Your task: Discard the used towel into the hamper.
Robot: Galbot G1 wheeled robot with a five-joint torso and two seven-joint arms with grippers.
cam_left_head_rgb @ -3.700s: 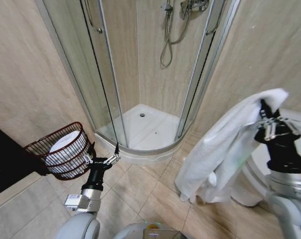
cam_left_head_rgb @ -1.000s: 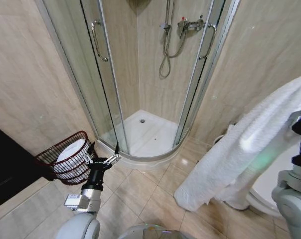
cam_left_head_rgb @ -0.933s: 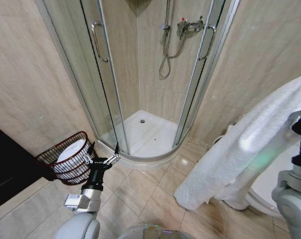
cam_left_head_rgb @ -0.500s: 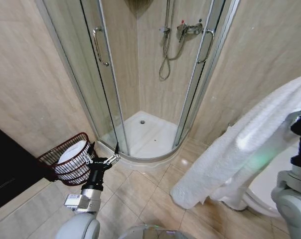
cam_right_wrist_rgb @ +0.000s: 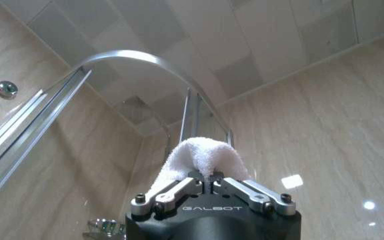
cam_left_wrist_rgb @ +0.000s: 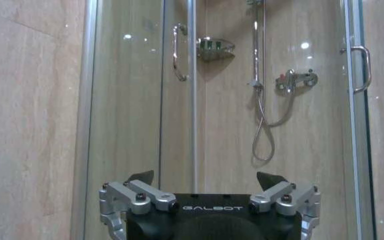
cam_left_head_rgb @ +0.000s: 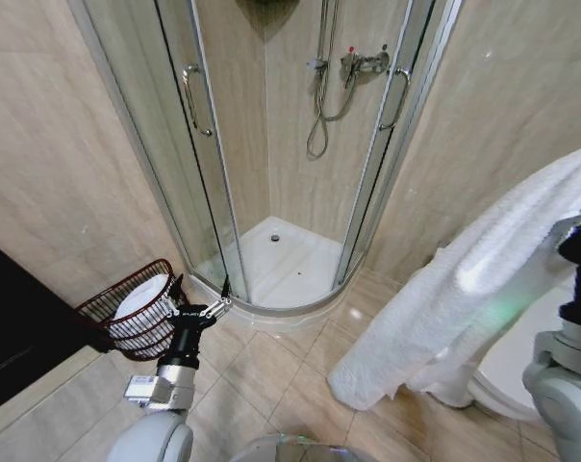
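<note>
A large white towel (cam_left_head_rgb: pixel 468 289) hangs in a long drape on the right, its lower end just above the floor tiles. My right gripper (cam_right_wrist_rgb: pixel 207 183) is raised at the right edge and is shut on a fold of the towel (cam_right_wrist_rgb: pixel 202 152). The hamper (cam_left_head_rgb: pixel 106 302), a dark red-brown wire basket with white cloth inside, stands on the floor at the left against the wall. My left gripper (cam_left_head_rgb: pixel 204 310) is held low just right of the hamper, open and holding nothing (cam_left_wrist_rgb: pixel 205 176), and it points toward the shower.
A curved glass shower enclosure (cam_left_head_rgb: pixel 214 164) with a white tray (cam_left_head_rgb: pixel 286 255) fills the corner ahead. The white rim of a toilet (cam_left_head_rgb: pixel 507 371) lies behind the towel at lower right. A dark cabinet (cam_left_head_rgb: pixel 12 318) stands at far left. Bare floor tiles (cam_left_head_rgb: pixel 271 366) lie between the arms.
The whole picture has shifted, so the camera has moved. The right gripper with the towel now sits farther right and higher than 3.7 s ago. The left arm keeps its pose.
</note>
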